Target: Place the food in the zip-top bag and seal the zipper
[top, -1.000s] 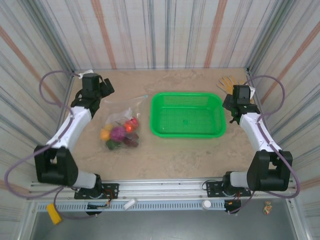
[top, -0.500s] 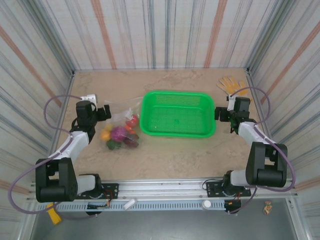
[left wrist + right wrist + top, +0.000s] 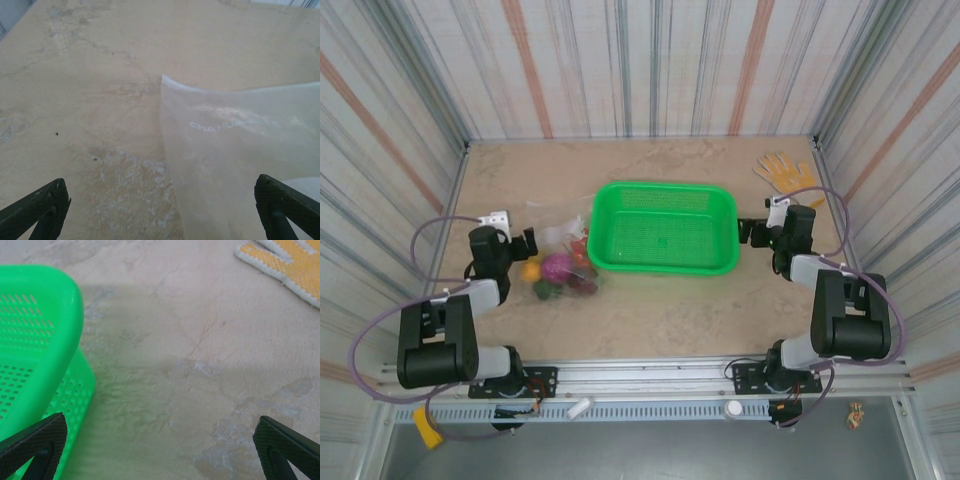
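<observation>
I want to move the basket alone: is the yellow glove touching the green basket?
Apart. The right wrist view shows bare table between the green basket and the yellow glove; the top view shows the same gap.

faint white lettering on the zip-top bag [image 3: 239,165], too blurred to read, nothing else legible
</observation>
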